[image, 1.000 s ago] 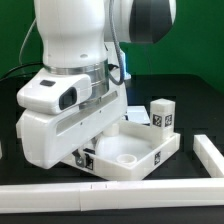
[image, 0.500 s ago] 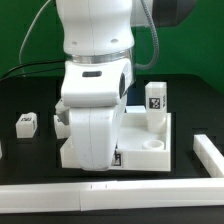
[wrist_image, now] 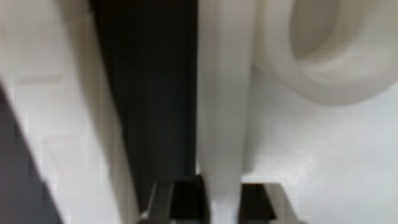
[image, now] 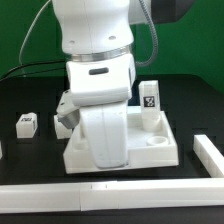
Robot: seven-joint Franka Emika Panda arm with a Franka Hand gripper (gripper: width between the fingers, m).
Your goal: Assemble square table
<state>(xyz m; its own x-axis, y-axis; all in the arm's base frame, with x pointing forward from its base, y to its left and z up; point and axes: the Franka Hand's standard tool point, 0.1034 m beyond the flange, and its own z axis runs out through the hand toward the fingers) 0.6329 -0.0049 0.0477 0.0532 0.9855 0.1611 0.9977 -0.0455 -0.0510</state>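
The white square plate point(image: 160, 152) is held slightly above the black table with its raised rim up. One short white leg point(image: 148, 103) with a black-and-white tag stands upright in its far corner socket. My gripper point(wrist_image: 221, 196) is shut on a thin upright wall point(wrist_image: 224, 120) of the plate, one finger on each side. A round socket ring point(wrist_image: 334, 55) lies beside that wall. In the exterior view my white hand point(image: 100, 125) covers the plate's left half and hides the fingers. A loose tagged leg point(image: 27, 124) lies on the table at the exterior view's left. Another white part point(image: 63, 117) peeks out behind my hand.
A long white border rail point(image: 110, 188) runs along the table's front, and a short white rail piece point(image: 210, 152) stands at the exterior view's right. A green wall is behind the table.
My hand has turned from slanted to upright, and the plate has turned with it from diagonal to square with the front rail. Since half a second ago the plate has shifted slightly.
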